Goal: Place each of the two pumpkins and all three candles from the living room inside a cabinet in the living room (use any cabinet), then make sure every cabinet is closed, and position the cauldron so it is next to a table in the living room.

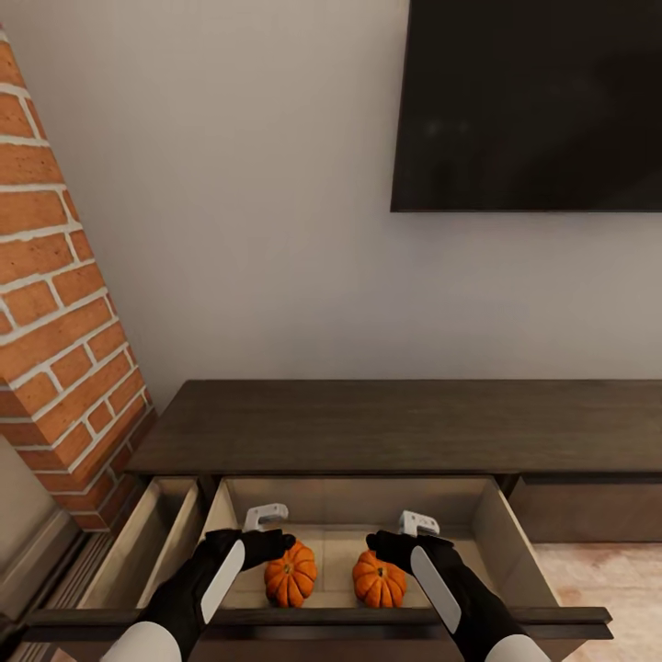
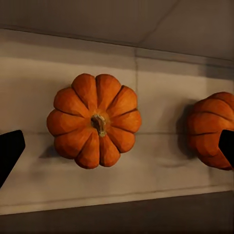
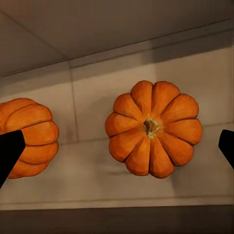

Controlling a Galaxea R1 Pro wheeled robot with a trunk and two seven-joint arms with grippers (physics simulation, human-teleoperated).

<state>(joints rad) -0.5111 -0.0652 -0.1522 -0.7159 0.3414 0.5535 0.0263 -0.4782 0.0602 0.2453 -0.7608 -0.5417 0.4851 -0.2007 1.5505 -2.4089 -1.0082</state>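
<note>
Risk: I hold both claws, left claw (image 1: 268, 531) and right claw (image 1: 402, 538), wide open and empty above the pumpkins (image 1: 291, 574) in the open cabinet (image 1: 386, 428) drawer; dropping either could knock its pumpkin rolling.

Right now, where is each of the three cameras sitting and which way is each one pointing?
Head view: high on the robot, looking down at the open drawer of the cabinet; both arms and the left gripper and right gripper show.
Left wrist view: above the drawer, looking down on the left pumpkin; dark fingertips at the edges.
Right wrist view: looking down on the right pumpkin; fingertips at the edges.
Shared: both pumpkins appear in all three.
</note>
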